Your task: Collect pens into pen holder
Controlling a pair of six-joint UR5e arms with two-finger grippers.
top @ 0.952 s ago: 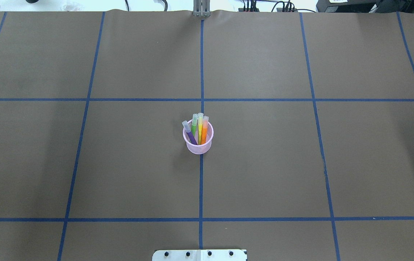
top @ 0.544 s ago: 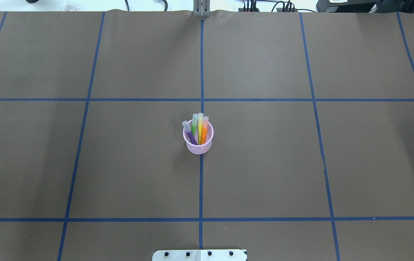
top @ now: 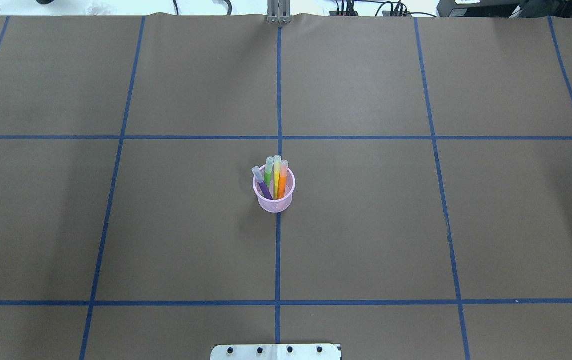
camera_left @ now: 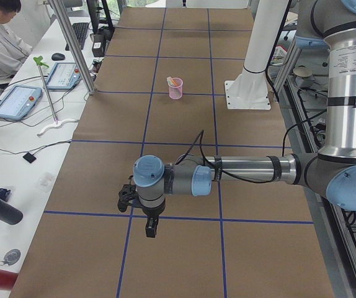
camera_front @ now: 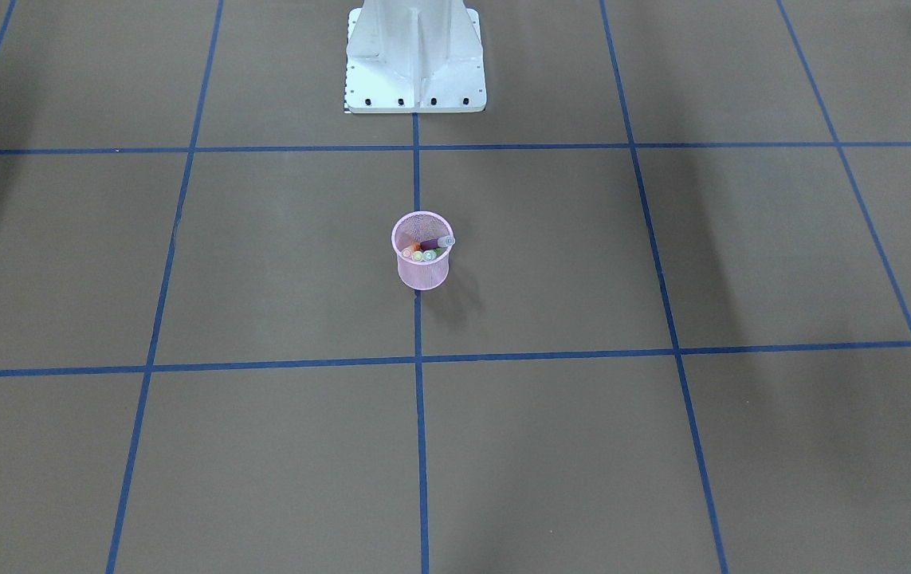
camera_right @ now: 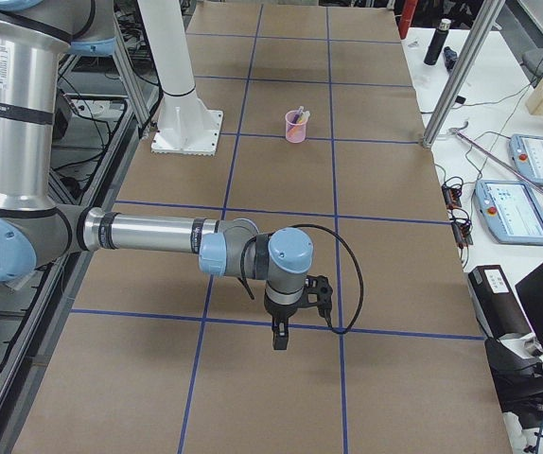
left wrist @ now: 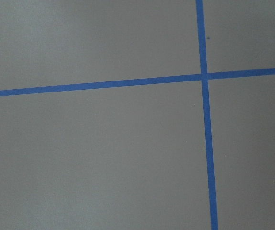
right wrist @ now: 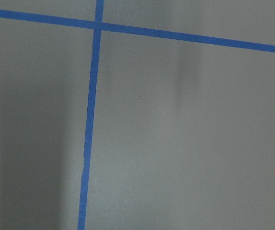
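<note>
The pink mesh pen holder [top: 274, 204] stands upright at the table's middle, on a blue tape line. Several pens stand in it: purple [top: 264, 189], green [top: 267, 178], yellow-green [top: 276, 179] and orange [top: 281, 184], their clear caps above the rim. The holder also shows in the front view [camera_front: 422, 273], the left side view [camera_left: 175, 92] and the right side view [camera_right: 295, 130]. My left gripper [camera_left: 150, 227] hangs over the table far from the holder, seen only from the side. My right gripper [camera_right: 278, 336] likewise. I cannot tell whether either is open or shut. No pen lies on the table.
The table is covered in brown paper with a blue tape grid [top: 278, 137]. The robot's white base [camera_front: 415, 60] stands at the near edge. Both wrist views show only paper and tape. Operators' desks with tablets [camera_left: 18, 101] line the far side.
</note>
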